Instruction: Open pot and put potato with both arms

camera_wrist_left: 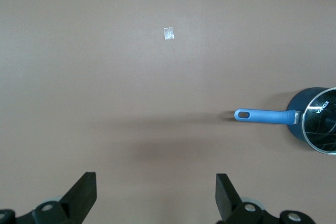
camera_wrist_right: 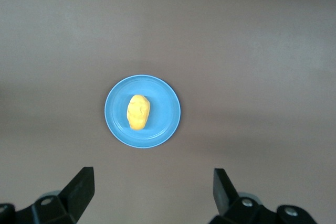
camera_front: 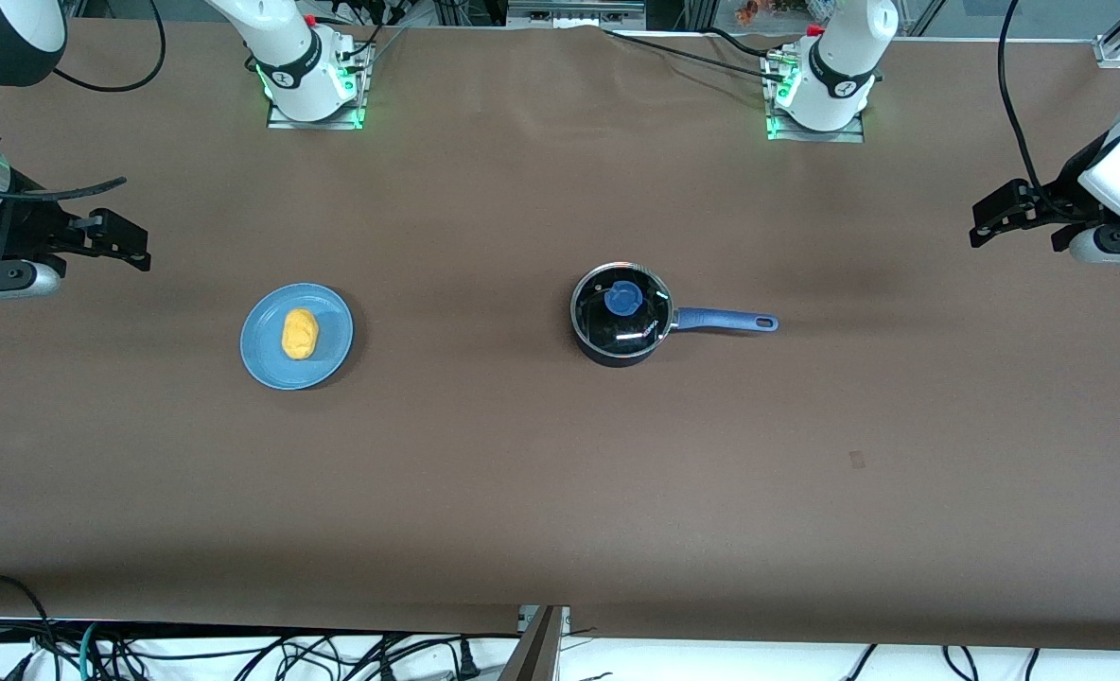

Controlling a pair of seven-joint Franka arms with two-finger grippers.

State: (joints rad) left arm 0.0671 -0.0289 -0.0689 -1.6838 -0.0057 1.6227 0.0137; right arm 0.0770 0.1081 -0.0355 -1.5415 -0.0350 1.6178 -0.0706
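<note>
The black pot (camera_front: 617, 357) stands mid-table with its blue handle (camera_front: 721, 320) pointing toward the left arm's end. A glass lid (camera_front: 645, 317) with a blue knob (camera_front: 623, 299) sits on it. The yellow potato (camera_front: 300, 334) lies on a light-blue plate (camera_front: 333, 326) toward the right arm's end. My left gripper (camera_front: 990, 219) hangs open and empty over bare table at the left arm's end. Its wrist view shows its open gripper (camera_wrist_left: 155, 187), the handle (camera_wrist_left: 265, 115) and the pot (camera_wrist_left: 298, 104). My right gripper (camera_front: 127, 244) hangs open and empty over bare table past the plate. Its wrist view shows its gripper (camera_wrist_right: 152, 182), the potato (camera_wrist_right: 138, 112) and the plate (camera_wrist_right: 167, 111).
The table is covered with a brown cloth. A small tape mark (camera_front: 857, 460) lies nearer to the front camera than the pot's handle, and it also shows in the left wrist view (camera_wrist_left: 168, 33). Cables run along the table's edges.
</note>
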